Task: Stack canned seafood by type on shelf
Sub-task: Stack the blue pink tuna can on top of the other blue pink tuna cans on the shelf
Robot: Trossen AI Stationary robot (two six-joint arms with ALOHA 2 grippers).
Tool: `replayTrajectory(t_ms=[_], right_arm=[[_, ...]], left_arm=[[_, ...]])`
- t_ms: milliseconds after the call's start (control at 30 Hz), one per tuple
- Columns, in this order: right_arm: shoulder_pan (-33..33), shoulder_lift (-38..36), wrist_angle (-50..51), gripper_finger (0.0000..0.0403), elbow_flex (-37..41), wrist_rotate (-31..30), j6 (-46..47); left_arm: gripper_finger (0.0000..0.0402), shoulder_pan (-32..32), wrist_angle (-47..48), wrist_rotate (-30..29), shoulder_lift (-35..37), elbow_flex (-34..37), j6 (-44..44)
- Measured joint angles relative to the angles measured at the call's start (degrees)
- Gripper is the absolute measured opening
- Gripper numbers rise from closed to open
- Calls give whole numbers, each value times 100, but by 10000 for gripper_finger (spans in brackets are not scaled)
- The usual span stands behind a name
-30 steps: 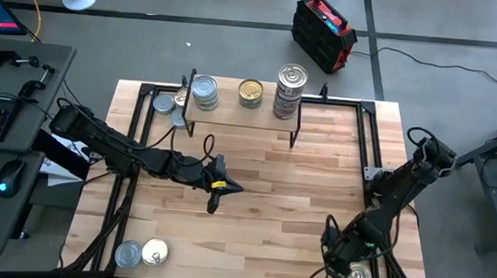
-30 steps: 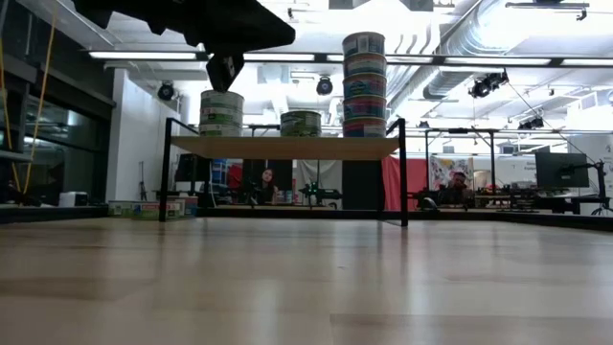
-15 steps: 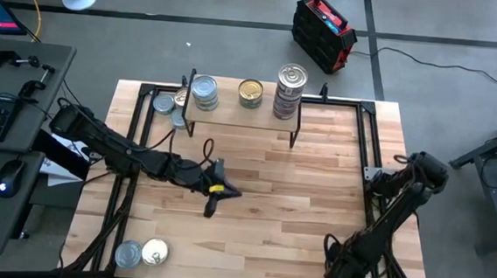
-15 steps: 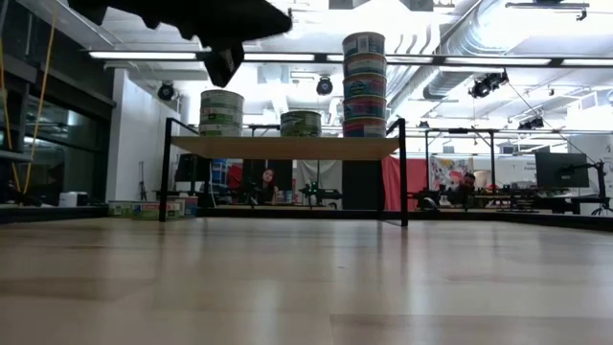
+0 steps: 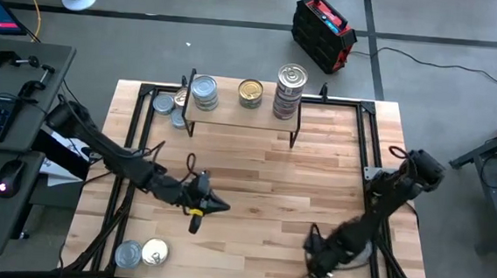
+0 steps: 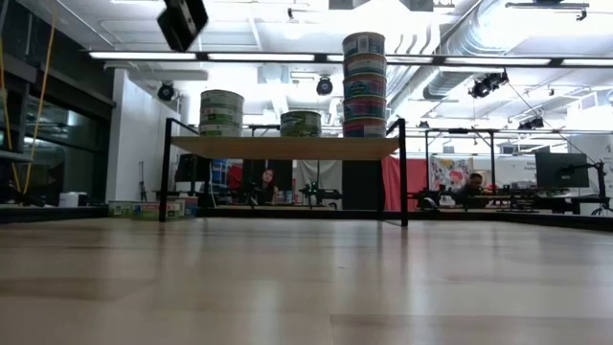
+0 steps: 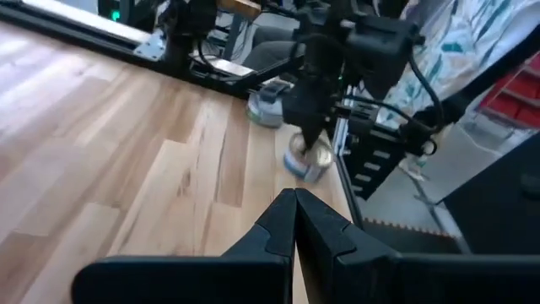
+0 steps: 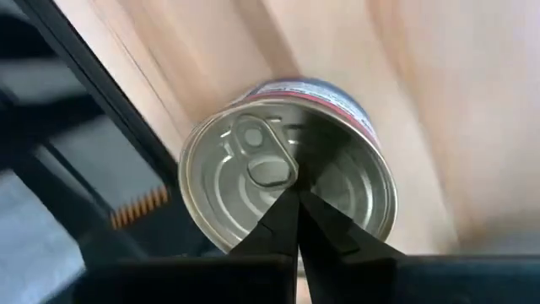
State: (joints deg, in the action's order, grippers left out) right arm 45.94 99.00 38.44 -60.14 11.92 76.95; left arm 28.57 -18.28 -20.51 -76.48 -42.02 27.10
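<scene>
Silver-lidded tin (image 8: 287,181) is over the worktop (image 5: 316,174) at its near right corner. The right gripper (image 8: 295,198) hangs over its lid, fingers shut on the rim and carrying it. They should stay shut, keeping hold of the rim. The left gripper (image 7: 294,203) idles pressed together mid-worktop.

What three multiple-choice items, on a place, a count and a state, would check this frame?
1. The tallest stack of tins stands at the shelf's: A left end, B middle, C right end.
2. Tins at the table's front-left corner: A none, B two, C four.
3. The left gripper's fingers are: A open, B shut on a tin, C shut, empty.
C: it rises at the shelf's right end. B: two lids lie side by side. C: fingers meet, nothing between.
</scene>
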Motion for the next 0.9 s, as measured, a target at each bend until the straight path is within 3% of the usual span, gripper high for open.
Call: replayTrajectory(t_ms=[167,433,567,700,900], right_arm=[[-815,97,-846,0,12,-1080,-1000],[-2205,627,-3160,0,-26,-1621,-2899],[-2749,565,-3744,0,-340,-1582,-3821],[-3003,164,-3135,0,-806,-1220,-4577],[-2941,-211,-1638,0,-874,-1281,-4847]], left_arm=[[0,156,639,-374,333,0,-74],[0,315,1841,-682,412,0,486],[0,311,2180,-689,412,0,615],[0,258,2214,-814,412,0,535],[0,-2,2021,-1291,45,0,259]])
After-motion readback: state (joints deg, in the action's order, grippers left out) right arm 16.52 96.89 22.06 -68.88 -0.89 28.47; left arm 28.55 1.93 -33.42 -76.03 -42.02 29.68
